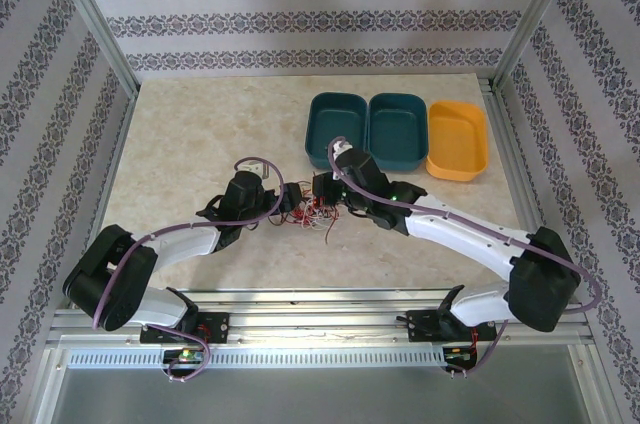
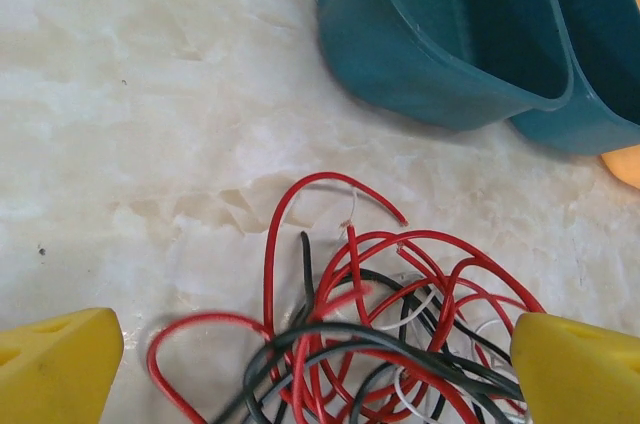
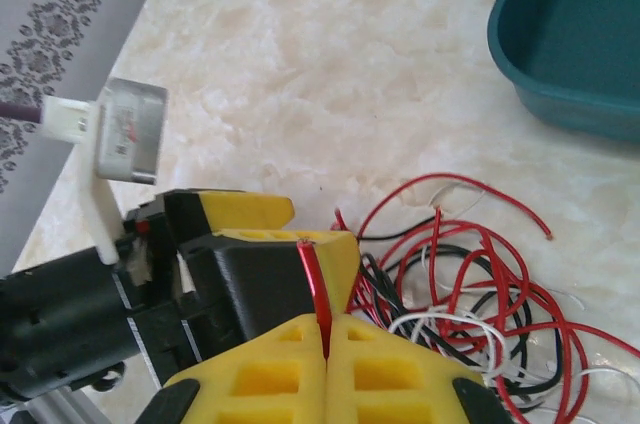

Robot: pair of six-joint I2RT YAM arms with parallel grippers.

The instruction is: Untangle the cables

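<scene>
Tangled cables (image 2: pixel 385 329) on tabletop (image 2: pixel 150 94), lying within the spread left hand (image 2: pixel 320 364); right hand (image 3: pixel 326 344) pressed together, pinching one red strand (image 3: pixel 312 279)

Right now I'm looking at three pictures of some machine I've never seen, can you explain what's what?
These are two robot arms bolted to a table edge. The overhead picture shows the left arm and the right arm meeting at a tangle of thin red, black and white cables. The other two pictures come from cameras on each wrist. The left arm's yellow jaws stand wide open either side of the tangle; the right arm's jaws are shut on one red strand. Behind sit two teal bins and an orange bin.
</scene>
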